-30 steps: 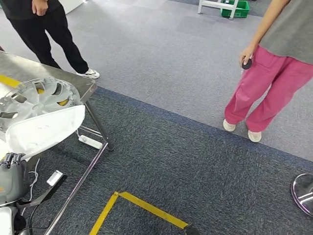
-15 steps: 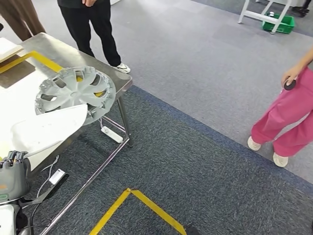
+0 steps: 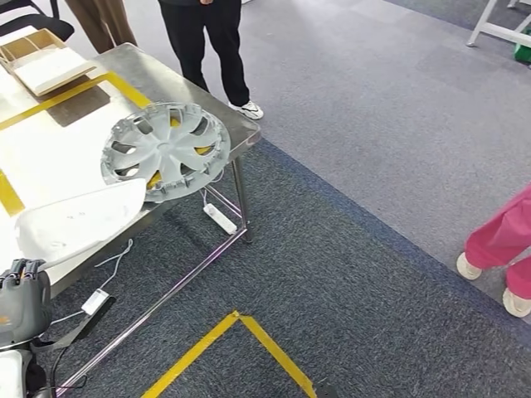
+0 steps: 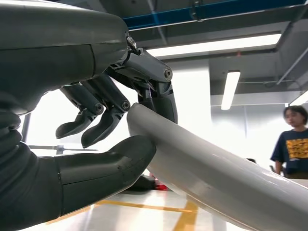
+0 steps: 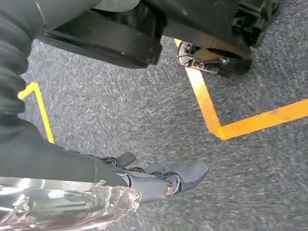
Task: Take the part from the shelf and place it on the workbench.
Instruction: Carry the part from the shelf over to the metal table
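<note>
Over the desk [image 3: 75, 141] edge, the left hand [image 3: 24, 300] pinches the white part [image 3: 78, 220] at its near end. It should move farther over the desk, lower the part flat beside the hubcap [image 3: 166, 151], then release.

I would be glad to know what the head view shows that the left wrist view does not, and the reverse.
Head view: the workbench with a hubcap on it, yellow floor tape and a person in black trousers. Left wrist view: ceiling lights, and fingers and thumb pinching the part at its edge. Both: the left hand holding the part.
</note>
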